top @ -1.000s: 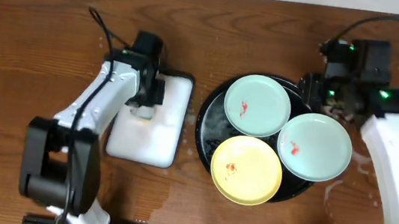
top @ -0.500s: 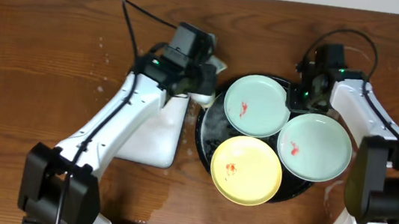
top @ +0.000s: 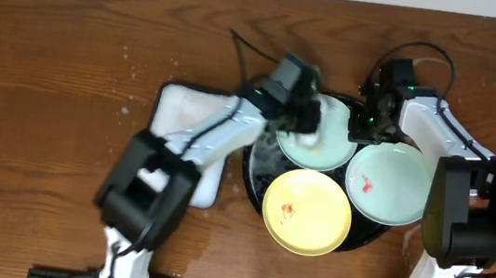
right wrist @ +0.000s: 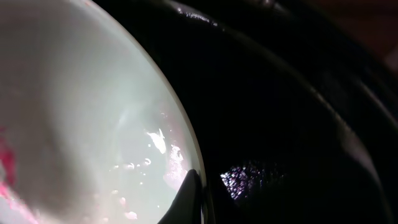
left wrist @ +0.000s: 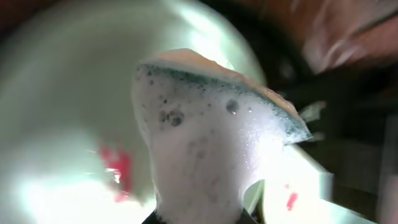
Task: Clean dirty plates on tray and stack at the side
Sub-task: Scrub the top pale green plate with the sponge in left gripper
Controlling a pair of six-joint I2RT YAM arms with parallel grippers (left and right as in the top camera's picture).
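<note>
The back mint-green plate (top: 322, 143) lies on the black tray (top: 256, 163). My left gripper (top: 309, 118) is shut on a green sponge (left wrist: 211, 124) thick with white foam, held right over this plate by its red stain (left wrist: 117, 169). My right gripper (top: 368, 125) is shut on the same plate's right rim; one dark finger (right wrist: 189, 194) lies on the inside of the rim (right wrist: 180, 124). A second mint-green plate (top: 391, 183) with a red stain and a yellow plate (top: 307, 211) with a red stain also sit on the tray.
A white rectangular dish (top: 188, 128) stands left of the tray, partly under my left arm. The wet black tray floor (right wrist: 280, 124) fills the right half of the right wrist view. Whitish soap marks (top: 436, 212) show on the brown wood right of the tray.
My left arm has swung right from the white dish to the back mint-green plate with the foamy sponge. My right gripper has moved down-left onto that plate's rim.
</note>
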